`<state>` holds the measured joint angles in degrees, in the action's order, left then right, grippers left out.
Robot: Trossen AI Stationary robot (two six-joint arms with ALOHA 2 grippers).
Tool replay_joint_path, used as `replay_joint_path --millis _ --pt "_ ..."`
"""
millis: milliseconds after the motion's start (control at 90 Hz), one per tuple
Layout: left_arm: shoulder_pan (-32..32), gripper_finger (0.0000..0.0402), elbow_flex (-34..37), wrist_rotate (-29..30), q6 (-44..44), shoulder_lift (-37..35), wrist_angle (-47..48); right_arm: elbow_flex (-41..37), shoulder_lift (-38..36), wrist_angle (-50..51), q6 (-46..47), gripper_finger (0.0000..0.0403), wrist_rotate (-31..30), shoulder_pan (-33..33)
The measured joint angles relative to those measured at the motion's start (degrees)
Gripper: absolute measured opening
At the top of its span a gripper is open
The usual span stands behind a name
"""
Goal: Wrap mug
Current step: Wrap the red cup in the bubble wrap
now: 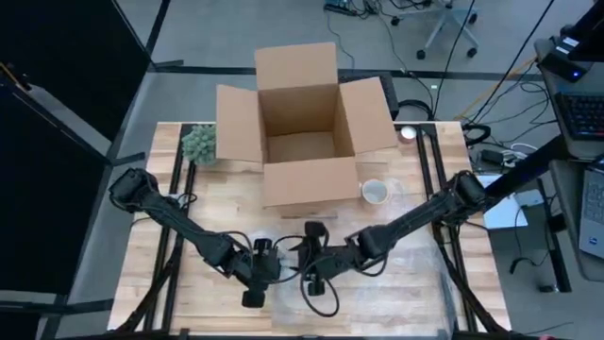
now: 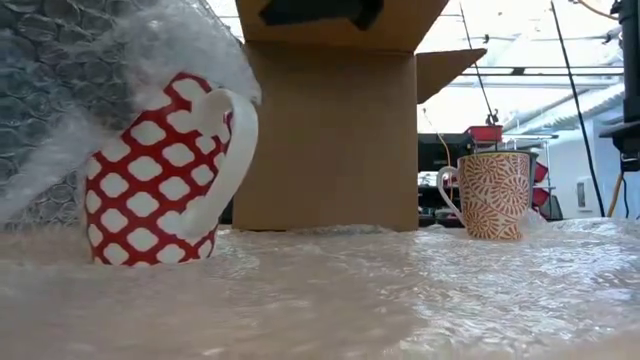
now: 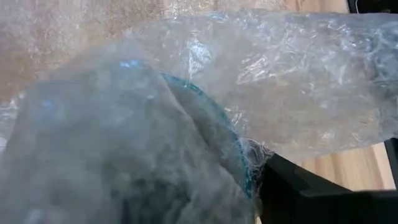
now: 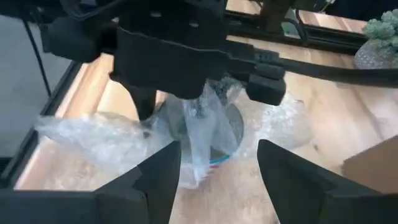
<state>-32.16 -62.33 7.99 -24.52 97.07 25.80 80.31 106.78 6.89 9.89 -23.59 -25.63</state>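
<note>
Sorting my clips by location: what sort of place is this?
Probably a robotics lab or workshop set up as a packing bench: two arms at a wooden table, an open cardboard box, and a desk with a keyboard and trailing cables beside it.

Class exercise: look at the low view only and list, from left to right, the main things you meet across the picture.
Bubble wrap draped at the upper left → red mug with white diamond pattern → cardboard box → cream mug with red leaf pattern.
</note>
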Motion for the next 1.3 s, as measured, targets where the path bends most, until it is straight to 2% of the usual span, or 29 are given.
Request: replay_joint_path --millis 144,367,689,956,1222,1300 --pt "0.0 0.0122 0.0 0.0 -0.4 0.0 -0.1 0.1 5.4 -9.8 1.4 0.0199 0.3 0.8" --pt "0.0 0.0122 -1.0 -0.2 -0.4 0.2 1.1 0.1 11.3 -12.8 4.5 0.0199 4.2 1.7" --pt "-0.5 0.0122 -6.1 -0.4 -1.8 -3.0 7.3 0.2 12.2 -12.7 3.8 0.0199 4.2 1.7" --pt "-1.2 0.0122 -6.3 0.8 -4.3 -7.9 9.5 0.2 12.2 -12.5 3.7 0.0199 4.2 1.8" --pt "-1.7 0.0122 -6.4 10.1 -3.2 -14.5 8.1 0.1 12.3 -12.5 2.9 0.0199 4.3 1.8" --pt "-1.4 0.0122 -6.1 9.4 -2.1 -14.6 7.9 0.1 12.3 -12.5 2.9 0.0199 4.3 1.8"
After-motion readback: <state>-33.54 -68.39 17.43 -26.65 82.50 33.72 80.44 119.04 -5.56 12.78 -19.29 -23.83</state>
